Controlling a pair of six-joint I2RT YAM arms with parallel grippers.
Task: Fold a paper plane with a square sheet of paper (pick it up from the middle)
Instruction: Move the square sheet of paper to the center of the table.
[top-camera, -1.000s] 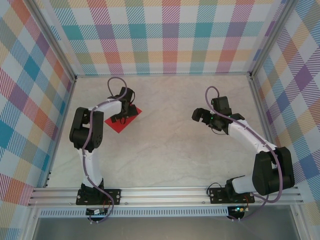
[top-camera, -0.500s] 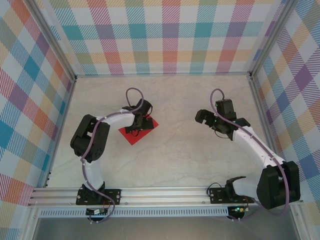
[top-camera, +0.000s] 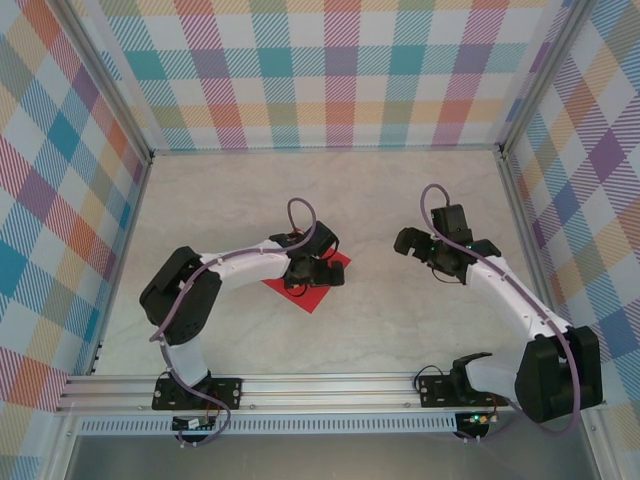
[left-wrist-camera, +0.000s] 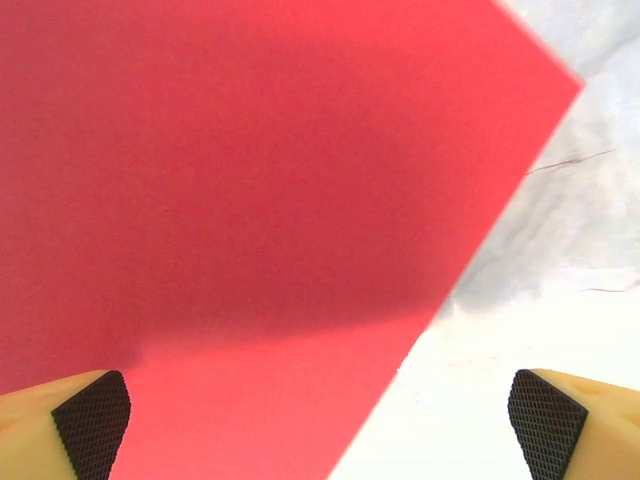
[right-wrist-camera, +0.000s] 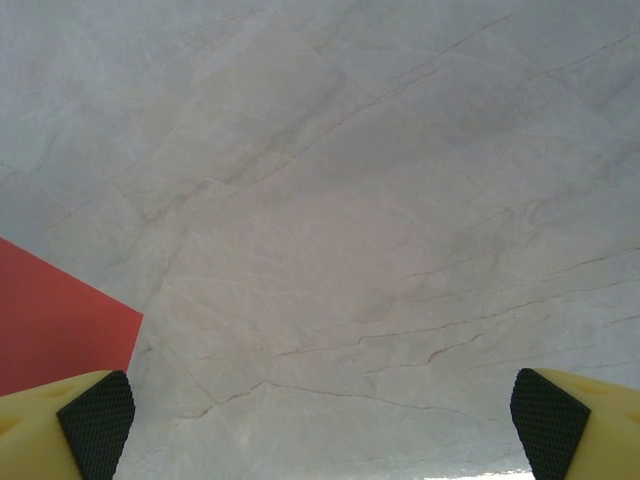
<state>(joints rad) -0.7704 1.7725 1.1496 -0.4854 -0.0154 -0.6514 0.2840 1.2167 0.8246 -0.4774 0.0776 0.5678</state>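
The square sheet of paper (top-camera: 312, 296) lies flat and unfolded on the pale marbled surface (top-camera: 400, 330), a little left of the middle, turned so that its corners point like a diamond. The left hand (top-camera: 318, 274) hangs directly over it, covering much of the red from the overhead camera. Only the near corner, the left corner and a sliver at the far right edge show past the black body.

From the left wrist camera, the left hand (left-wrist-camera: 318, 425) is released. Its 2 fingertips (left-wrist-camera: 92, 420) stand far apart at the bottom corners of the frame and grasp nothing. The left pad is over the sheet (left-wrist-camera: 250, 180); the right pad is over bare surface (left-wrist-camera: 560, 330) beyond the paper's edge. A soft shadow falls across the red. Whether the pads touch anything cannot be told.

The right hand (top-camera: 412, 243) sits apart from the sheet, to its right, over bare surface. Its own camera shows the right hand (right-wrist-camera: 322, 420) released as well (pads spread to both lower corners, nothing between them). One corner of the sheet (right-wrist-camera: 55, 320) reaches in from the left, above the left pad (right-wrist-camera: 95, 420).

Plaid walls (top-camera: 320, 70) enclose the surface on 3 sides.
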